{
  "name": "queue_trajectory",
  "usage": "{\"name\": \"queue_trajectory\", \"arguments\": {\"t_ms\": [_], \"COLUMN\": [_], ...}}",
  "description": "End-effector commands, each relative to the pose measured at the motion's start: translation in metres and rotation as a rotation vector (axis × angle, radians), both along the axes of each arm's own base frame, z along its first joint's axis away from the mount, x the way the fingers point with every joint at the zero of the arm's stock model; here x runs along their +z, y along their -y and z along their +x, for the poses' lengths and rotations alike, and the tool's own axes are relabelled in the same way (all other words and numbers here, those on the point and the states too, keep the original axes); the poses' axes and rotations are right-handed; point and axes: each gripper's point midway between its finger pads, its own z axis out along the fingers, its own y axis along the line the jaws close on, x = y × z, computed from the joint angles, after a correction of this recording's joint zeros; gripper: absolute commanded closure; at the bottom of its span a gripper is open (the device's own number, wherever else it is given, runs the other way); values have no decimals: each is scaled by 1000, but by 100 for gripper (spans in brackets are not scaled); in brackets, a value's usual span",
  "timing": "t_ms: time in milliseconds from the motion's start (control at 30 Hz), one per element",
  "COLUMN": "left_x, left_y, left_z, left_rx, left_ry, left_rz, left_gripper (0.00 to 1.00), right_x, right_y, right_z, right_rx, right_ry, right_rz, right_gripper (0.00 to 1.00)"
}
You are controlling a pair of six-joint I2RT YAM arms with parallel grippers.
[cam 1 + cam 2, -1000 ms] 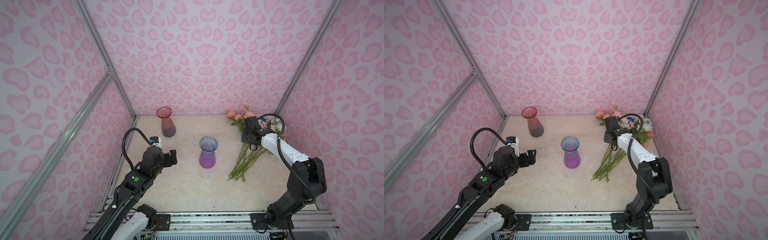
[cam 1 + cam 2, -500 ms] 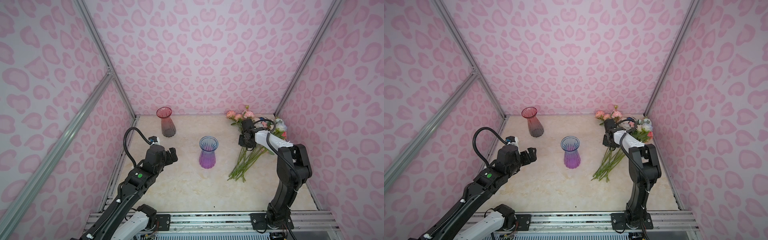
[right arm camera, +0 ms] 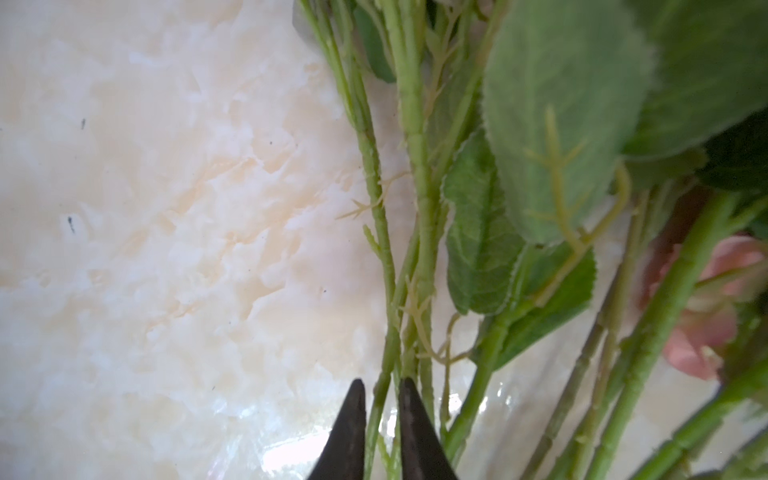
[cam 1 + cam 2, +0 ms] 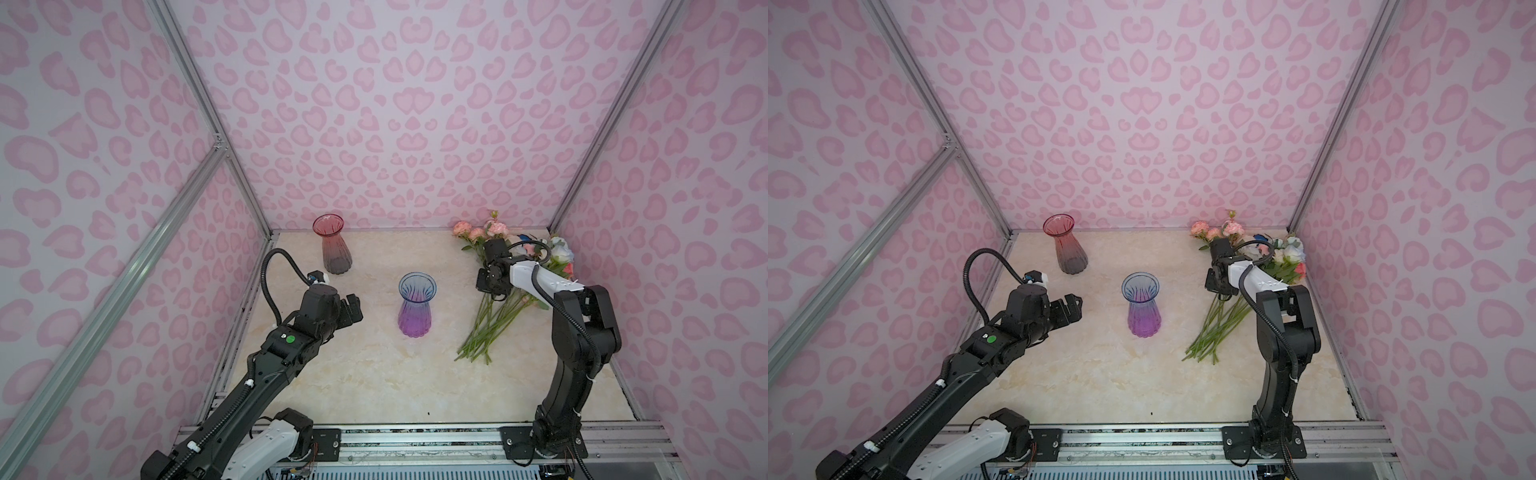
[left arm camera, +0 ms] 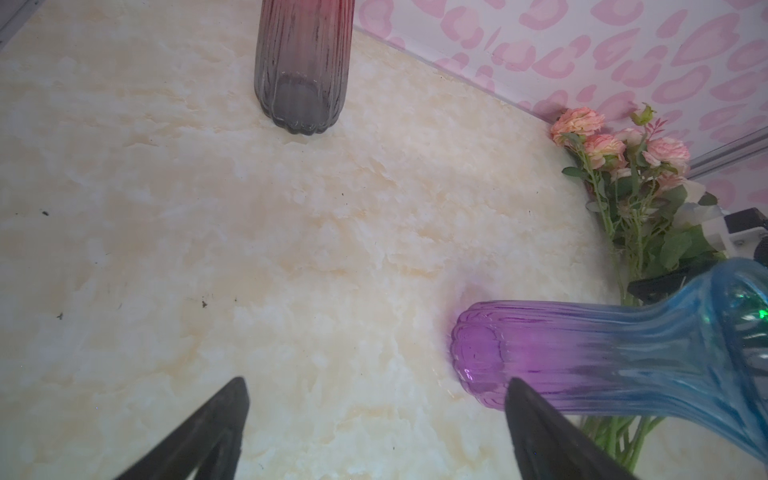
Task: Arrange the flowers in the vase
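The flowers (image 4: pixel 496 320) lie in a bundle at the right of the table, pink blooms (image 4: pixel 1200 228) towards the back wall and stems towards the front. My right gripper (image 4: pixel 492 291) is down on the stems; in the right wrist view its tips (image 3: pixel 381 381) are closing on one thin green stem (image 3: pixel 388 324). A blue-and-purple vase (image 4: pixel 417 305) (image 4: pixel 1140 305) stands upright mid-table. My left gripper (image 4: pixel 353 309) hovers left of it, open and holding nothing; in the left wrist view its gripper (image 5: pixel 376 381) has the vase (image 5: pixel 582 357) just beside one finger.
A red-and-grey vase (image 4: pixel 332 245) (image 4: pixel 1065 245) (image 5: pixel 301 75) stands at the back left. Pink patterned walls close in the back and both sides. A metal rail (image 4: pixel 415 436) with the arm bases runs along the front edge.
My right gripper has come down onto the stems and its jaws have narrowed round one stem. The right arm's elbow has swung in. The left arm has edged slightly towards the vase.
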Motion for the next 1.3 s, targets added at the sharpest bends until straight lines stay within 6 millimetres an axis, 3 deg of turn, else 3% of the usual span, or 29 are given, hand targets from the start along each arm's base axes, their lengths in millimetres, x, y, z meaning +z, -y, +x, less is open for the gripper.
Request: {"name": "queue_trajectory", "arguments": {"t_ms": [0,233,567,933,1267], "left_x": [11,10,9,12,18], "left_y": [8,10,14,16,13], "left_z": [7,9,12,11,7], "left_rx": [-18,-26,-38,-41,-39], "left_ry": [26,19,7,6,24], "left_rz": [-40,-32,-33,-49,-56], "left_gripper": [3,3,3,3,2], "right_x": [-5,-15,-12,35,97], "right_y": [-4,0,-3,-12,-37], "right_z": [3,2,6,2,-5], "right_rx": [-7,-20,-24,-17,70], "right_ry": [-3,-17,0,109,256], "right_rz": [27,27,48,135,292], "right_gripper": [82,82,97,100,100]}}
